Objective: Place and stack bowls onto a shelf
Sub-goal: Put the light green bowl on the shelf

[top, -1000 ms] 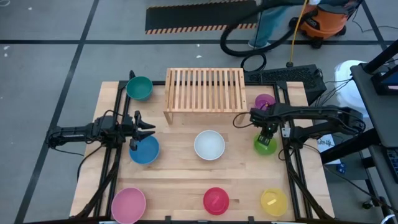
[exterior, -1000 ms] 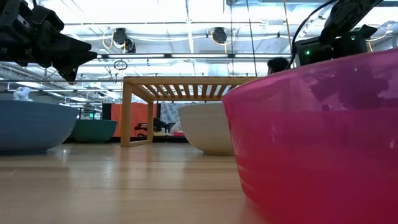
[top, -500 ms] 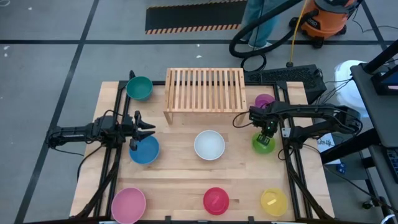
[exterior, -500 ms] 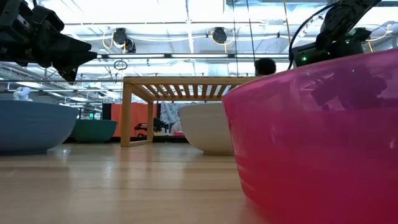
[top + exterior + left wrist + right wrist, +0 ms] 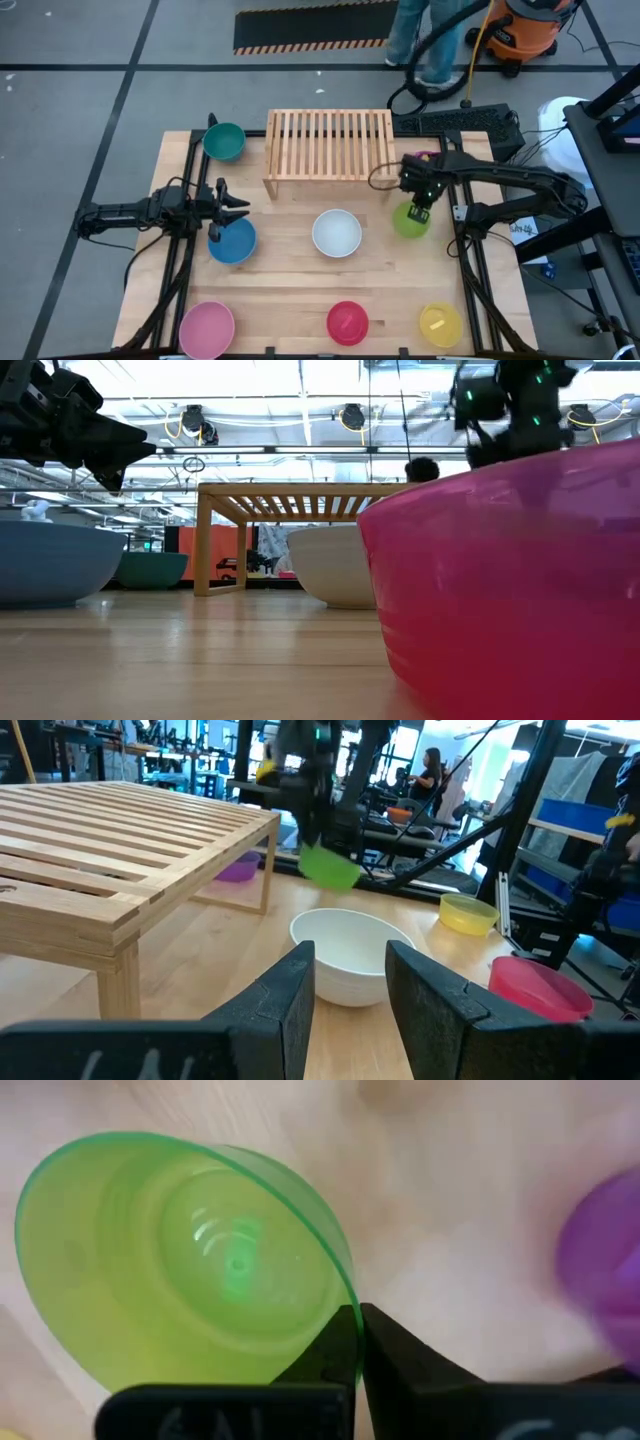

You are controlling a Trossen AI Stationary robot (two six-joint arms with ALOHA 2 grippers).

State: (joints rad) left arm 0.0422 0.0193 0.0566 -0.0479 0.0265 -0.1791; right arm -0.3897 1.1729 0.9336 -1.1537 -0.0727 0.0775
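Note:
My right gripper (image 5: 357,1312) is shut on the green bowl (image 5: 409,221), in the air just right of the shelf (image 5: 328,143). The left wrist view also shows the green bowl (image 5: 328,868) off the table. My left gripper (image 5: 236,205) waits open over the far rim of the blue bowl (image 5: 232,242), touching nothing. The white bowl (image 5: 336,232) sits mid-table, the teal bowl (image 5: 224,141) at the far left. The pink bowl (image 5: 207,328), red bowl (image 5: 347,322) and yellow bowl (image 5: 440,324) line the near edge. The purple bowl (image 5: 427,156) is mostly hidden behind the right arm. My right gripper pinches the green bowl's rim (image 5: 340,1275), one finger (image 5: 400,1360) outside the wall and the other inside. The fingers come from above, pointing down. The bowl hangs tilted below them, lifted clear of the table.
The shelf's slatted top (image 5: 90,830) is bare. Open table lies between the shelf's front and the white bowl (image 5: 345,952). Black frame rails run along both table sides (image 5: 470,270). A person and an orange vacuum (image 5: 520,30) stand beyond the far edge.
My right gripper has risen and moved toward the shelf's right end, taking the green bowl up off the table. The bowl now hangs tilted from its pinched rim. The person behind the table still stands by the orange vacuum.

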